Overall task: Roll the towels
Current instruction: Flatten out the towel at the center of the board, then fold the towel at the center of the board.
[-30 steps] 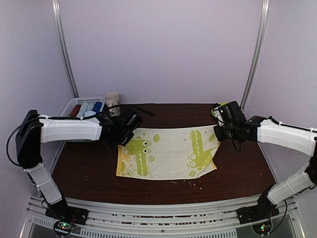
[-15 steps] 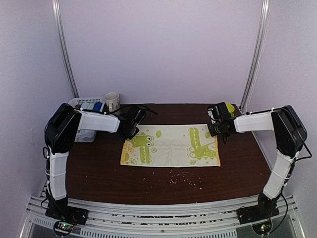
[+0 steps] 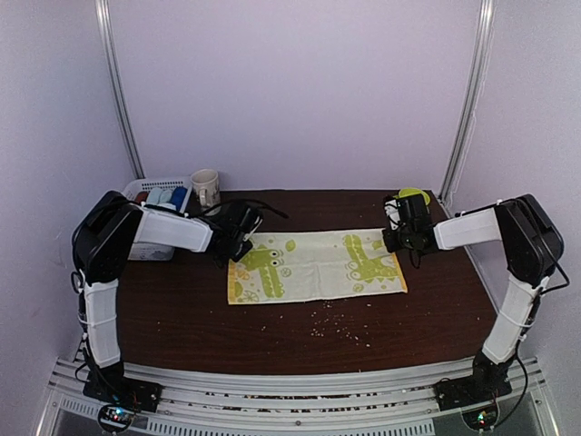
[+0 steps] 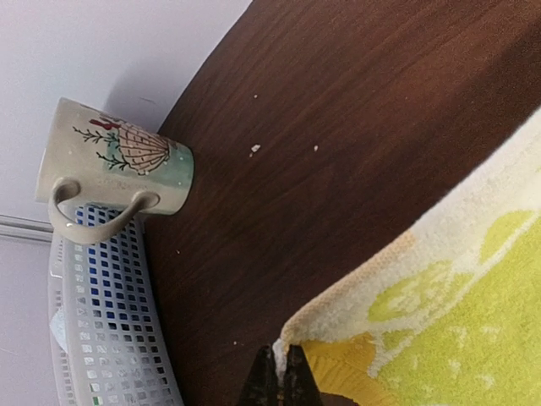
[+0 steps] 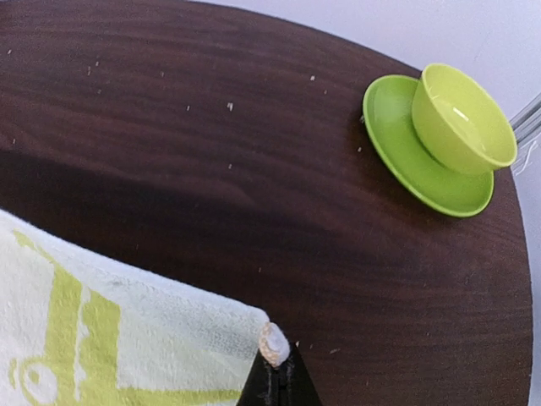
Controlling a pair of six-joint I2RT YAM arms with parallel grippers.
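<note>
A yellow-green towel with white ground and crocodile print lies spread flat across the middle of the dark table. My left gripper is shut on its far left corner. In the left wrist view the fingertips pinch the white hem of the towel, and the corner is lifted slightly with its yellow underside showing. My right gripper is shut on the far right corner. The right wrist view shows a small nub of the towel squeezed between that gripper's tips.
A white slatted basket with several rolled items stands at the back left, and a patterned mug is beside it. A green bowl on a green saucer sits at the back right. Crumbs dot the table in front of the towel.
Both arms have drawn in with elbows raised, still holding the corners. The towel, slack and skewed a second ago, now lies as a straighter, flatter strip farther back.
</note>
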